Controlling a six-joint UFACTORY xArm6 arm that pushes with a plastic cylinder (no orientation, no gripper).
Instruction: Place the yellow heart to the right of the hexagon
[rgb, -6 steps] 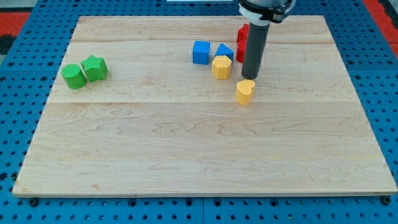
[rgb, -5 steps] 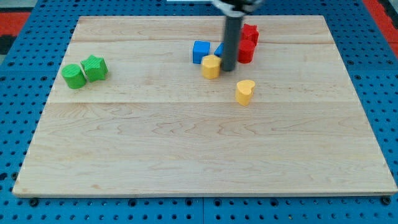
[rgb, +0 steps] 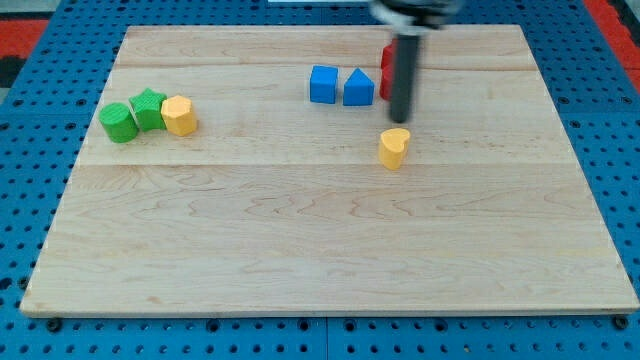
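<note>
The yellow heart (rgb: 394, 147) lies right of the board's middle, toward the view's top. The yellow hexagon (rgb: 179, 115) sits far to the view's left, touching the green star (rgb: 150, 108). My tip (rgb: 400, 119) is blurred and stands just above the heart in the view, a small gap apart. The rod rises toward the view's top and hides part of the red blocks (rgb: 386, 72).
A green cylinder (rgb: 118, 122) sits left of the green star. A blue cube (rgb: 323, 84) and a blue triangular block (rgb: 358, 87) stand side by side at the view's top middle. The wooden board (rgb: 320, 260) ends in a blue pegboard surround.
The yellow hexagon has gone from beside the blue blocks to the far left, against the green star. My tip has come back right, to just above the heart. The heart has not moved.
</note>
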